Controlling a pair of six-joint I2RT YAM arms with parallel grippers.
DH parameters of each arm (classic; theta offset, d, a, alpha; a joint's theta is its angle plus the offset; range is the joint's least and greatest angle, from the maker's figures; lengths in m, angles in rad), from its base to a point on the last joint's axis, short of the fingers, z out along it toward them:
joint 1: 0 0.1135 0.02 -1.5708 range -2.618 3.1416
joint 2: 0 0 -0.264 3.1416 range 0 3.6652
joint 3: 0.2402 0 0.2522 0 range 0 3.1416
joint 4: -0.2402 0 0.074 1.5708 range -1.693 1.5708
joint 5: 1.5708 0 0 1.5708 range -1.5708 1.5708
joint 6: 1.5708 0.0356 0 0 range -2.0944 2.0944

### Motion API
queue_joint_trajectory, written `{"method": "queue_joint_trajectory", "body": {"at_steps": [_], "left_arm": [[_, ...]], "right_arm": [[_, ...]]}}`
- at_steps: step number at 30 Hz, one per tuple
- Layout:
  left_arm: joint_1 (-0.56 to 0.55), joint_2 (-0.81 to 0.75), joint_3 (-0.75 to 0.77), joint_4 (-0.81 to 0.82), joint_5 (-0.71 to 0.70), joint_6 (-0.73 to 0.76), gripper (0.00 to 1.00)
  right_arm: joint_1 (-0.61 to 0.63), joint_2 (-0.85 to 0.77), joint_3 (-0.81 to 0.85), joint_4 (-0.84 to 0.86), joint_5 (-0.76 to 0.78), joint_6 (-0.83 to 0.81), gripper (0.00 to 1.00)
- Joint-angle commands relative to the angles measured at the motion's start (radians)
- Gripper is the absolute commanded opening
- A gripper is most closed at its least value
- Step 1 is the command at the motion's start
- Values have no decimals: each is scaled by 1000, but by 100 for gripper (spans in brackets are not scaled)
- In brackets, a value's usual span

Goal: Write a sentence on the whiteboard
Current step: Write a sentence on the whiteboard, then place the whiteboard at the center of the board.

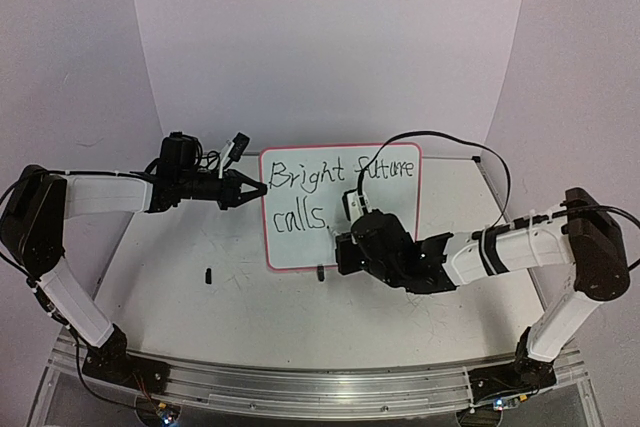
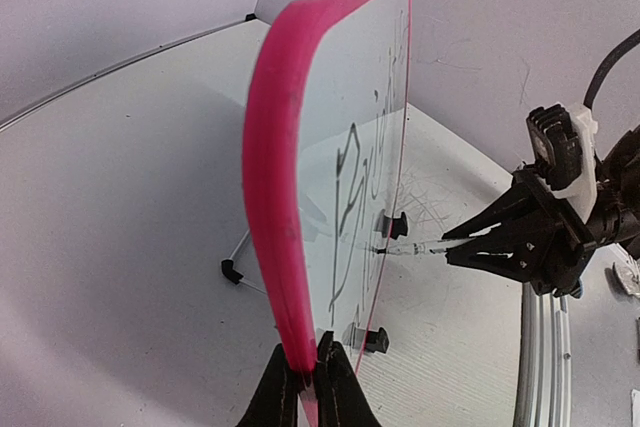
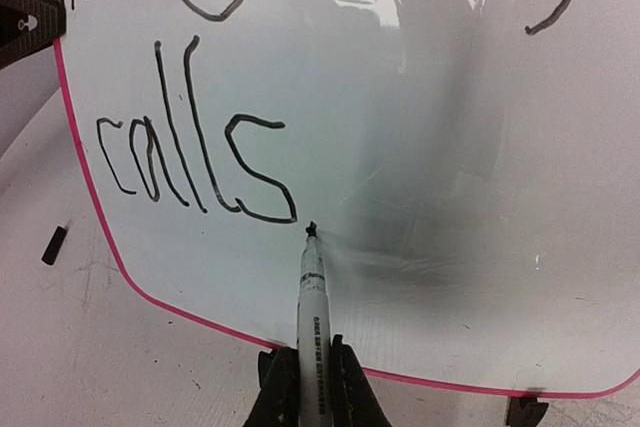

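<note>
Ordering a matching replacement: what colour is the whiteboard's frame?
Pink-red; the whiteboard's frame shows best in the left wrist view, edge-on.

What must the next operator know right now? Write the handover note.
Left pincer: shut on the left edge of the whiteboard, holding it upright.
Right pincer: shut on a marker, tip at the board just after the "s" of "calls".
Done: the sentence reads "Bright future" on the top line and "calls" below it.
Left: the full stop. The tip sits where it belongs, and hides whether the dot is down. Probably next: lift the marker away, check the dot, then let go of the board.
</note>
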State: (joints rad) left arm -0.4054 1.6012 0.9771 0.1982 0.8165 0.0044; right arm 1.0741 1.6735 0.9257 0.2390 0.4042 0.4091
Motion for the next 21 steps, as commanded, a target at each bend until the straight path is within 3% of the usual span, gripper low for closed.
{"method": "queue_joint_trajectory", "body": {"at_steps": [1,6,11,21], "left_arm": [[5,-53,23,58,-36,62,0],[4,-52,20,58,-44,63,0],[5,-49,17,57,-55,67,0],[5,-27,-3,56,-79,79,3]], "right_arm": [[-5,11,36,13,39,0,0],[-3,-62,23,14,-11,-21,0],[18,-257,-50,6,-71,-38,0],[0,-466,-74,-40,214,-164,0]]}}
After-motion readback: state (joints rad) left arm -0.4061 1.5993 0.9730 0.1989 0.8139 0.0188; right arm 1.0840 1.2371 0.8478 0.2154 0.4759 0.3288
